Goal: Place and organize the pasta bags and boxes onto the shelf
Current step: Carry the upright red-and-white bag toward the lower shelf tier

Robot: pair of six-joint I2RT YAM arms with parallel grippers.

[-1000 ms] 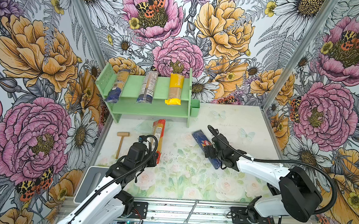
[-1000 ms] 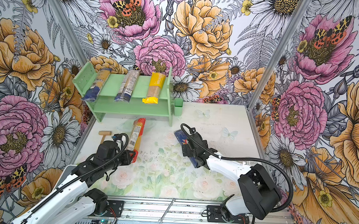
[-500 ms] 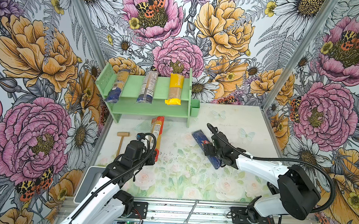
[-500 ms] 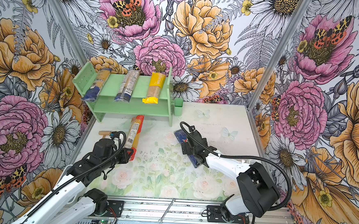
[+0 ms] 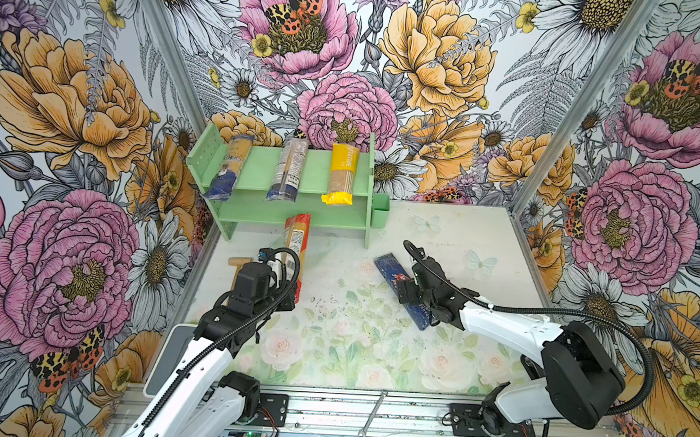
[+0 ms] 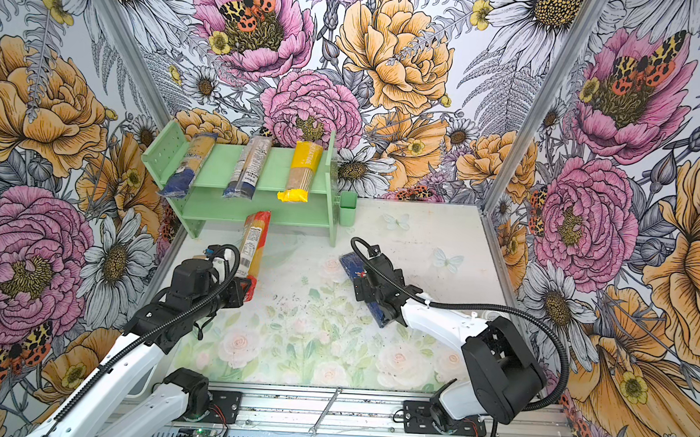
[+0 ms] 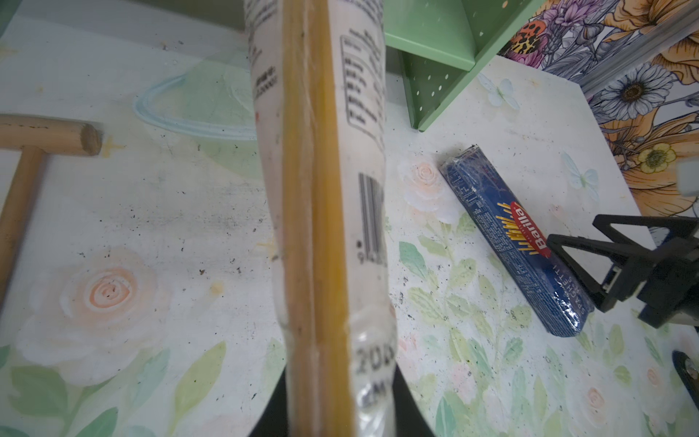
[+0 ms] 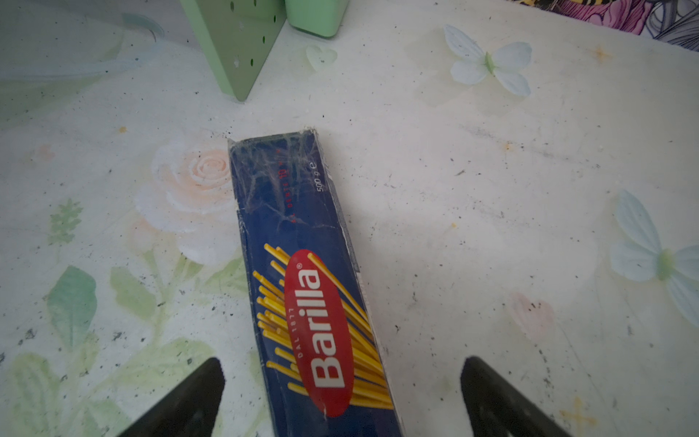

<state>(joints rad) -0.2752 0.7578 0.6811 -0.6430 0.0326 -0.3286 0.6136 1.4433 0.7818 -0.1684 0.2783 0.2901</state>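
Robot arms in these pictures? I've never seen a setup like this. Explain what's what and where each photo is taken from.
This is a two-armed robot at a flowered table. Two pictures look down from overhead; the other two come from a camera on each wrist. The left gripper is shut on a red-ended spaghetti pack, aiming it toward the green shelf. The right gripper is open, one finger either side of a blue Barilla box lying on the table. On the shelf's top tier lie a blue-ended bag, a second blue-ended bag and a yellow bag. A wooden mallet lies near the left arm.
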